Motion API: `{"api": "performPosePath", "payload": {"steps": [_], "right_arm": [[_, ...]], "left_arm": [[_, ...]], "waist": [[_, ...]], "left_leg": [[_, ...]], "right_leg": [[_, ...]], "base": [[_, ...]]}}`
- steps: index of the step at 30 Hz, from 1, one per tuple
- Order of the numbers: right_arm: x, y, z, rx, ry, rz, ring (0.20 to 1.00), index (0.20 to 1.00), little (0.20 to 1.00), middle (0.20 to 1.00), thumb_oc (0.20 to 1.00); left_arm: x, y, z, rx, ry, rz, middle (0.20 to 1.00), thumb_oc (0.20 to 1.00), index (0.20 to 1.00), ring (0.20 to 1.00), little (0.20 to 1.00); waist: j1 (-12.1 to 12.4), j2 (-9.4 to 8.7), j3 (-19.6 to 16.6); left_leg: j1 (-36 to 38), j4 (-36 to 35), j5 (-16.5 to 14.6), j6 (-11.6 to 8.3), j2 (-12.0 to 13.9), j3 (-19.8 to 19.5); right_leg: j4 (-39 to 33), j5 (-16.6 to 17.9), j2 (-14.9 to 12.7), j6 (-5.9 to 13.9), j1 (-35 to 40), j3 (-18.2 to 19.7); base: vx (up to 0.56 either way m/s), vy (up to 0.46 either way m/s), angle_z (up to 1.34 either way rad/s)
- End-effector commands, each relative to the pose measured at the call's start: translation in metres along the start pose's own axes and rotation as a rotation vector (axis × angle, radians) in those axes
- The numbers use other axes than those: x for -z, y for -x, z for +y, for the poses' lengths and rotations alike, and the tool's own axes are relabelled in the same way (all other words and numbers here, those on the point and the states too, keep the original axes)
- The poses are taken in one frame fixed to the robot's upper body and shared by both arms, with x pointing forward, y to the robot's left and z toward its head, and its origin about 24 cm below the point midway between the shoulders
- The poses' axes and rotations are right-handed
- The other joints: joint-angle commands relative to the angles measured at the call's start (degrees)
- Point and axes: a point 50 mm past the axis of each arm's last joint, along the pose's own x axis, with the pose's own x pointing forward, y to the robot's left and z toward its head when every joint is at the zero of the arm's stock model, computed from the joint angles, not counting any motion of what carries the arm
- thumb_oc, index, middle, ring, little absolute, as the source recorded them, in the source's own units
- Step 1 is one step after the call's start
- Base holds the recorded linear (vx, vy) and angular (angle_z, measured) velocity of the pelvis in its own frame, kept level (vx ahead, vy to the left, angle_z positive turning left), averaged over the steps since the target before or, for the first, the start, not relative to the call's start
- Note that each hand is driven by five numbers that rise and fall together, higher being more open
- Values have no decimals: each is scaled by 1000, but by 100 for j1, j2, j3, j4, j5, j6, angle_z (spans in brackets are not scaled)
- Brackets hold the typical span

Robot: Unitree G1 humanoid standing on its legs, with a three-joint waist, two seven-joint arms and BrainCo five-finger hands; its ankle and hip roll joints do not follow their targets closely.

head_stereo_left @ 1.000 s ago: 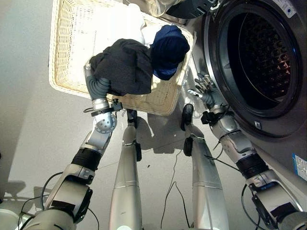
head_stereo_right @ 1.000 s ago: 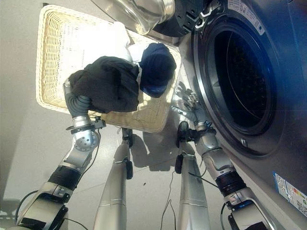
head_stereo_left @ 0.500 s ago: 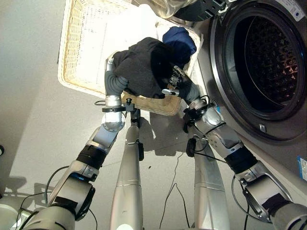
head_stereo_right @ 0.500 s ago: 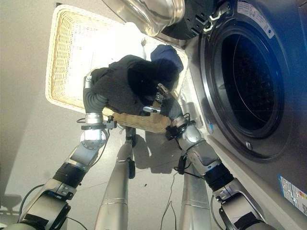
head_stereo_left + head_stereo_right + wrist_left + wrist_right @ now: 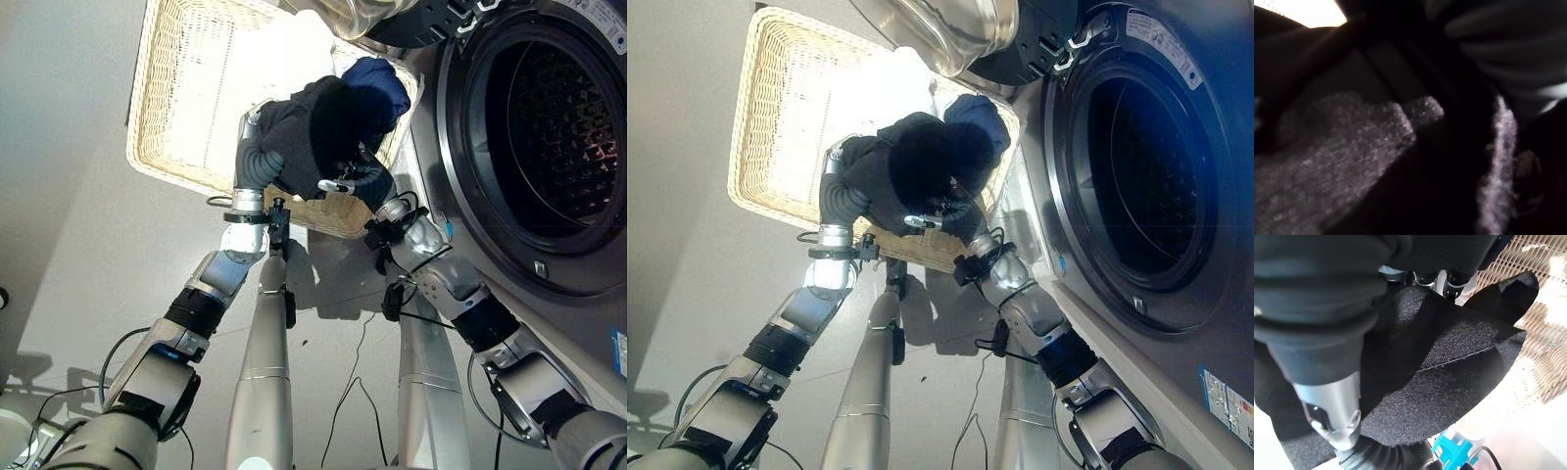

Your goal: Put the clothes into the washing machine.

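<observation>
My left robot hand (image 5: 257, 162) is buried in the black garment (image 5: 312, 132), grip unclear; right robot hand (image 5: 364, 181) touches it, grip unclear; washing machine (image 5: 549, 147) empty.

Basket left of the washing machine

The basket (image 5: 186, 117) sits on the floor (image 5: 69, 245) just left of the washing machine (image 5: 549, 147), garments (image 5: 313, 132) at its near-machine end.
</observation>
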Motion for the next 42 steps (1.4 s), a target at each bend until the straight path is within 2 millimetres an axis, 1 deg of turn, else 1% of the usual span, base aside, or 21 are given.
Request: {"api": "performPosePath", "payload": {"steps": [1,4,10,12,13,14,16,23,32,33,34,35,38,42], "right_arm": [[-38,-4,34,-139,-93,-210,1000,1000,1000,1000,1000],[-40,-3,34,-132,-106,-231,1000,1000,1000,1000,1000],[-49,0,28,-91,-193,-296,1000,1000,1000,1000,1000],[-50,1,28,-83,-217,-308,1000,1000,1000,1000,1000],[-51,2,27,-75,-235,-319,523,523,523,523,523],[-51,2,26,-70,-243,-325,200,200,200,200,200],[-52,3,25,-55,-255,-341,200,200,200,200,200],[-55,5,20,-13,-286,-361,200,200,200,200,200],[-56,8,20,-9,-296,-374,200,200,200,200,200],[-56,8,20,-7,-294,-375,200,200,200,200,200],[-57,8,19,-6,-294,-376,200,200,200,200,200],[-57,8,19,-4,-297,-377,200,200,200,200,200],[-56,8,19,6,-300,-379,200,200,200,200,200],[-56,7,18,22,-307,-391,200,200,200,200,200]], "left_arm": [[-39,-19,-14,23,14,-231,200,200,200,200,200],[-40,-19,-16,38,-35,-258,200,200,200,200,200],[-41,-17,-20,68,-240,-387,200,200,200,200,200],[-44,-19,-21,75,-276,-416,200,200,200,200,200],[-44,-19,-22,89,-310,-439,200,200,200,200,200],[-43,-19,-22,92,-319,-445,200,200,200,200,200],[-44,-20,-26,113,-381,-493,200,200,200,200,200],[-45,-21,-29,134,-479,-569,200,200,200,200,200],[-41,-19,-28,119,-520,-577,200,200,200,200,200],[-41,-20,-27,108,-517,-567,366,366,366,366,366],[-40,-20,-24,87,-506,-551,762,762,762,762,762],[-37,-20,-22,68,-487,-515,1000,1000,1000,1000,1000],[-32,-20,-18,9,-407,-421,1000,1000,1000,1000,1000],[-24,-14,-9,-119,-209,-253,1000,1000,1000,1000,1000]], "waist": [[69,21,-143],[64,22,-143],[35,31,-143],[24,26,-143],[17,26,-143],[11,23,-143],[-16,22,-143],[-71,42,-143],[-89,56,-143],[-87,55,-143],[-82,56,-143],[-78,51,-143],[-62,39,-143],[-19,27,-143]], "left_leg": [[-165,528,-314,419,-466,-22],[-170,538,-310,422,-463,-9],[-202,552,-313,412,-439,12],[-200,539,-308,408,-426,28],[-194,527,-305,407,-413,39],[-195,528,-303,407,-407,44],[-224,539,-307,401,-399,59],[-243,501,-292,386,-362,117],[-251,447,-268,377,-347,151],[-249,440,-263,375,-342,156],[-255,440,-259,374,-344,153],[-259,444,-258,374,-350,143],[-259,428,-248,376,-350,140],[-268,393,-231,380,-381,107]], "right_leg": [[-514,610,76,420,182,-322],[-506,622,66,422,173,-333],[-479,625,62,429,130,-329],[-476,627,56,435,129,-335],[-471,627,56,438,126,-338],[-466,632,54,440,121,-337],[-471,639,51,447,93,-333],[-507,679,52,467,47,-313],[-577,710,51,484,45,-312],[-582,711,49,488,48,-315],[-585,716,46,490,45,-316],[-592,726,47,489,43,-315],[-600,729,48,493,46,-322],[-615,740,57,492,41,-336]], "base": [[0,0,0],[0,0,0],[0,0,0],[0,0,0],[0,0,0],[0,0,0],[0,0,0],[0,0,0],[-1,3,-1],[0,0,0],[0,0,0],[0,0,0],[0,0,0],[0,-8,0]]}}
